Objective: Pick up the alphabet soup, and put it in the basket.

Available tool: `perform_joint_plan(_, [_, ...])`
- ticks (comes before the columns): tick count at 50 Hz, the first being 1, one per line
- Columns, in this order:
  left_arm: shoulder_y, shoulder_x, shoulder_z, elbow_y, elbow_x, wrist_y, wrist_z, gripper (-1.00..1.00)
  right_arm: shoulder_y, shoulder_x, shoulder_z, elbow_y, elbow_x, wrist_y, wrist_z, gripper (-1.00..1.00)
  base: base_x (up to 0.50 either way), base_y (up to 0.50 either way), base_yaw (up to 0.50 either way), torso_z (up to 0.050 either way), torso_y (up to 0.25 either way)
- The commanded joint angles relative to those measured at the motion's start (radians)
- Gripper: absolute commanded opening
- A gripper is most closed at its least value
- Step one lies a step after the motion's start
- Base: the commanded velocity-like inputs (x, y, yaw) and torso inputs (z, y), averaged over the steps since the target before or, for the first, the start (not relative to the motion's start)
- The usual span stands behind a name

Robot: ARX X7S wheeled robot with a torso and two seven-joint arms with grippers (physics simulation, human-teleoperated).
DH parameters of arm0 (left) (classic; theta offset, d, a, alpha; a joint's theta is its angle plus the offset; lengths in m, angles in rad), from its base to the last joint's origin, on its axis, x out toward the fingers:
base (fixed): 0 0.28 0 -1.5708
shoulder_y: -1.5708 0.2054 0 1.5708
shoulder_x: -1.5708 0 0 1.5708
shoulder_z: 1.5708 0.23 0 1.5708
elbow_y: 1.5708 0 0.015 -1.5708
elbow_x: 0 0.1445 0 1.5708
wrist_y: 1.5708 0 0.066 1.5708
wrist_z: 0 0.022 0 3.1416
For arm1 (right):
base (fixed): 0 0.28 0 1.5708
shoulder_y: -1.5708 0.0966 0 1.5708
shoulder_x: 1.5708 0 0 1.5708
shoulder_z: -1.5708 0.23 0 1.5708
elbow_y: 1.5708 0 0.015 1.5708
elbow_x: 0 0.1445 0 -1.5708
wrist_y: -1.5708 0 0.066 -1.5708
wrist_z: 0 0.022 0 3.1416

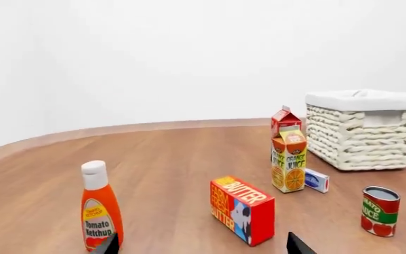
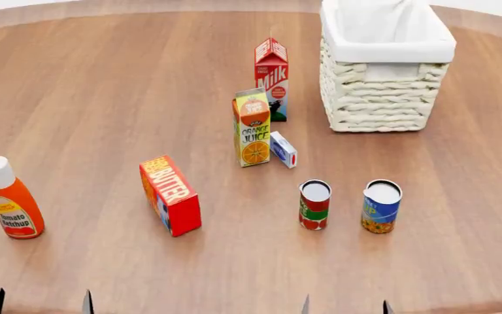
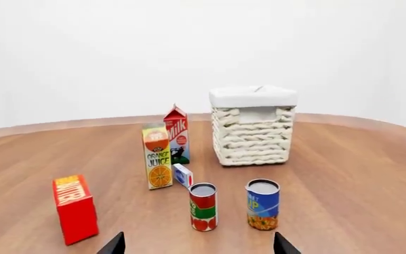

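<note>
The alphabet soup (image 2: pixel 381 207), a small can with a blue label and pale top, stands upright on the wooden table near the front right, also seen in the right wrist view (image 3: pixel 262 204). The basket (image 2: pixel 378 98), cream wicker with a white lining, stands well behind it at the back right (image 3: pixel 252 135) (image 1: pixel 361 137). My right gripper (image 2: pixel 346 306) is open at the near table edge, short of the soup, nothing between its fingers (image 3: pixel 199 244). My left gripper (image 2: pixel 40 304) is open too, low at the front left (image 1: pixel 203 246), apart from every object.
A red-and-green tomato can (image 2: pixel 314 205) stands just left of the soup. A butter box (image 2: pixel 170 195), an orange juice carton (image 2: pixel 253 127), a milk carton (image 2: pixel 271 78) and a small blue-white box (image 2: pixel 284 150) fill the middle. A ketchup bottle (image 2: pixel 11 199) stands far left.
</note>
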State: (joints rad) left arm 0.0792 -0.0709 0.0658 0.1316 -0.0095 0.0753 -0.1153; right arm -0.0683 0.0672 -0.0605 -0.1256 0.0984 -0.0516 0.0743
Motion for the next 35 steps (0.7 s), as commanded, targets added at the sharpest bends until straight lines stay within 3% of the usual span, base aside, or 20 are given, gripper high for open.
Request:
perform_joint_plan(1, [0.09, -0.016, 0.009, 0.123, 0.049, 0.093, -0.071, 1.0, -0.104, 0.024, 0.006, -0.173, 0.045, -0.069, 0.02, 1.0, 0.0, 0.0, 0.0, 0.0, 0.0])
perform_joint_plan(15, [0.15, -0.03, 0.021, 0.18, 0.104, 0.181, -0.133, 1.0, -0.161, 0.033, 0.016, -0.226, 0.036, -0.188, 0.063, 1.0, 0.0, 0.0, 0.0, 0.0, 0.0])
perform_joint_plan(35, [0.164, -0.062, -0.04, 0.201, 0.011, 0.238, -0.197, 1.0, -0.147, 0.061, 0.047, -0.223, 0.07, -0.199, 0.118, 1.0, 0.0, 0.0, 0.0, 0.0, 0.0])
